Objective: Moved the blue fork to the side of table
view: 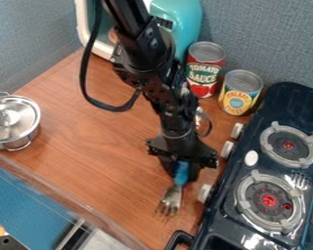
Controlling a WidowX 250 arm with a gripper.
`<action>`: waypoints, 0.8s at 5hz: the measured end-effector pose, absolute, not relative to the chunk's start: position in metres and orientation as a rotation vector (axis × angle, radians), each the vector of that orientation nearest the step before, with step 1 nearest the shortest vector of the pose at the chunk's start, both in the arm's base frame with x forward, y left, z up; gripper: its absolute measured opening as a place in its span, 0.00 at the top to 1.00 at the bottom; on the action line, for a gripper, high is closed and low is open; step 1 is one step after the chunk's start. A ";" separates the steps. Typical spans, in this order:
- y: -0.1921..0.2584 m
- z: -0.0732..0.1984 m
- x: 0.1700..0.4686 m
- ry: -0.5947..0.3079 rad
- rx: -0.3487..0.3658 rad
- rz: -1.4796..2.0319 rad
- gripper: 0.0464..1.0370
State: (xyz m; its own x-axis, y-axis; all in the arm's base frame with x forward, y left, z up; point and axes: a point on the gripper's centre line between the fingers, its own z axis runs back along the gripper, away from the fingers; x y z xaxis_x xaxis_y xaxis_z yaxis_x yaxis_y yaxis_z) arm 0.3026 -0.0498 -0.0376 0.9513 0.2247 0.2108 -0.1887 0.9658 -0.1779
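The claw [179, 170] is closed around the handle of the blue fork [181, 175], on the knob side of the stove [286, 100], near its front knob. The fork's metal head slants down and away from the claw, over the desk [100, 156]; whether the tines touch the wood, I cannot tell. A red-labelled can [203, 73] and a yellow-labelled can [239, 95] stand by the stove's back corner, while a lidded metal pot [14, 119] sits well apart from the stove.
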 end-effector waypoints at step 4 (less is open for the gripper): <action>-0.039 0.022 0.300 -0.368 -0.144 0.144 0.04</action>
